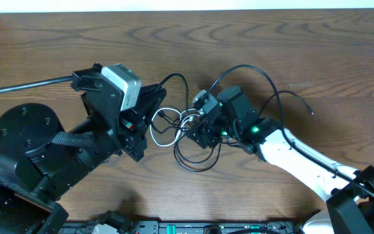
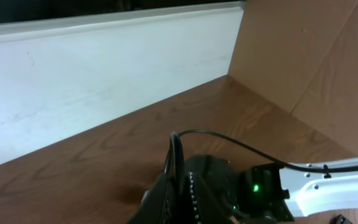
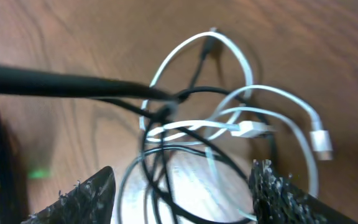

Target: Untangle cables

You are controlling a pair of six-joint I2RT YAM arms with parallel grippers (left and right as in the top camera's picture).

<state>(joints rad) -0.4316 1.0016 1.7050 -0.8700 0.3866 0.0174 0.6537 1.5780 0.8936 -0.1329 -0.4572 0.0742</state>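
A: Cables [image 1: 177,133], position against the right pincer [image 3: 182,199]?

B: Directly below it on the bench [image 1: 271,45]. One knot of loops, with black strands crossing over the white cable [image 3: 247,127]. The white cable's silver plug [image 3: 321,142] lies just inside the pincer's right-hand finger.

A: Right pincer state?

B: Wide. The two fingertips stand either side of the knot, and I cannot tell whether they touch any strand.

A: Left pincer [image 1: 151,101]?

B: Across the knot from the right pincer, closed tight. In the left wrist view a black cable [image 2: 229,142] rises from between its tips and arcs over and back down toward the knot, so it is pinched there.
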